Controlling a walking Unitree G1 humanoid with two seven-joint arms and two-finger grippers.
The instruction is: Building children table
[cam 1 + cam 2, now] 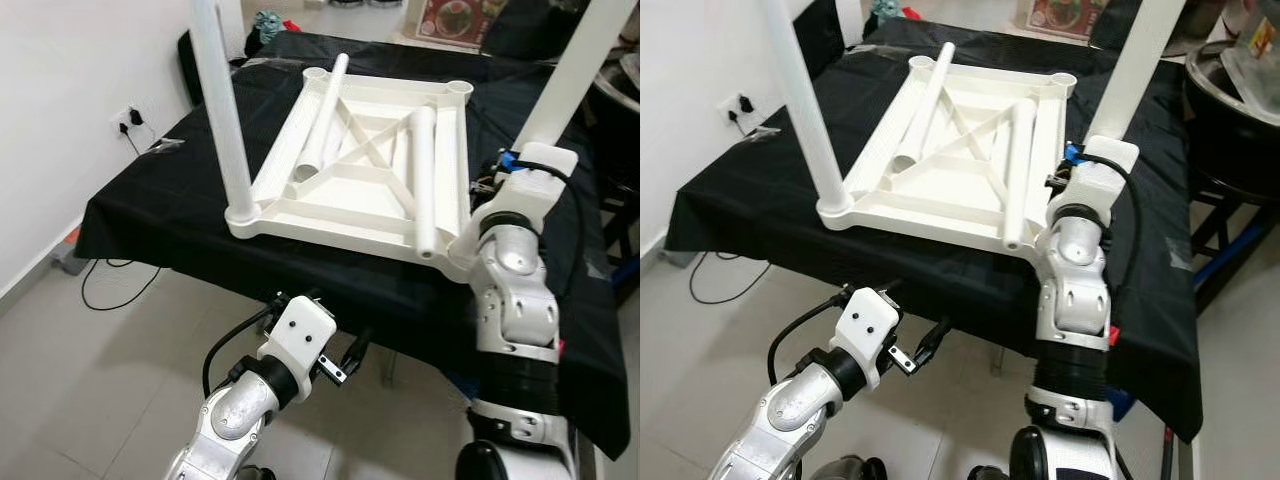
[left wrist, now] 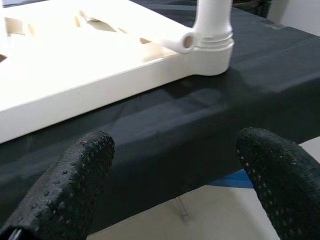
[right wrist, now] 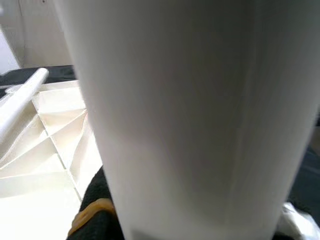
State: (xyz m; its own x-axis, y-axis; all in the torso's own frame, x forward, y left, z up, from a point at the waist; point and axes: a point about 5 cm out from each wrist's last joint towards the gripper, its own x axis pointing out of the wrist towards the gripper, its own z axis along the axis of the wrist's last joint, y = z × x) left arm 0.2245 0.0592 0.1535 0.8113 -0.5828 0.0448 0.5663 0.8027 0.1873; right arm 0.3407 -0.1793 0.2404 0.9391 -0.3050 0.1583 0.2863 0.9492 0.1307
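Note:
A white tabletop (image 1: 340, 222) lies upside down on a black-draped table (image 1: 150, 210). One white leg (image 1: 225, 110) stands upright in its near left corner. A second leg (image 1: 572, 70) leans up from the near right corner socket (image 2: 212, 47), and my right gripper (image 1: 522, 152) is shut on it. In the right wrist view that leg (image 3: 185, 115) is very close, with a black finger (image 3: 97, 210) beside it. Two loose legs (image 1: 325, 110) (image 1: 425, 170) lie across the tabletop. My left gripper (image 2: 175, 190) is open, low in front of the table's near edge, fingers (image 2: 75, 185) apart with nothing between.
A white wall with a socket (image 1: 130, 118) is on the left, and a cable (image 1: 110, 285) trails over the tiled floor. A dark pot and rack (image 1: 1230, 90) stand close on the right. Clutter sits beyond the table's far edge.

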